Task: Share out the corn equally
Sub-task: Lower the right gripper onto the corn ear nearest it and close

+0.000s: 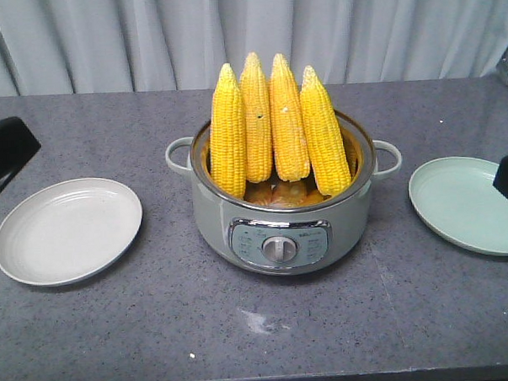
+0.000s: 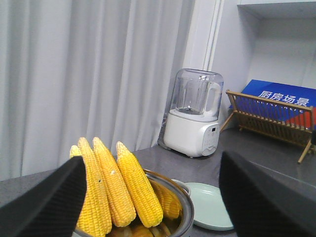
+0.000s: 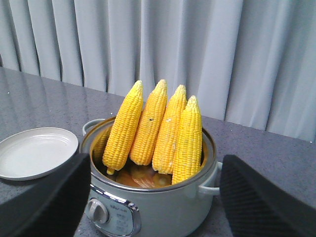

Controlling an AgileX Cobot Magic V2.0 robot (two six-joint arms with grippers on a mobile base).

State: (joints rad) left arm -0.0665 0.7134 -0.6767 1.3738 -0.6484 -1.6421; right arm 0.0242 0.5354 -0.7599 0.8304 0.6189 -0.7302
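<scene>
Exterior front-facing view: a grey speckled counter (image 1: 91, 332) runs the width of the frame, with a pale pleated curtain (image 1: 104, 37) hanging behind it. At the counter's middle stands a grey-green electric pot (image 1: 230, 221) with two side handles and a control panel facing the camera. A white plate (image 1: 68, 231) lies to the left of the pot and a pale green plate (image 1: 461, 202) to the right, both well apart from it and both bare.

The corn (image 1: 287, 121), four yellow cobs, stands upright in the pot, tips up. The cobs are packed side by side, lean against the back rim and rise well above it. A round silver knob (image 1: 279, 249) sits at the centre of the panel.

From the left wrist, the left gripper (image 2: 153, 158) has its black fingers (image 2: 54, 202) spread wide with nothing between them, above the counter beside the pot. A white blender (image 2: 192, 113) and a wooden dish rack (image 2: 271, 118) stand farther back. From the right wrist, the right gripper (image 3: 155, 158) is likewise spread wide and holds nothing, facing the pot.
</scene>
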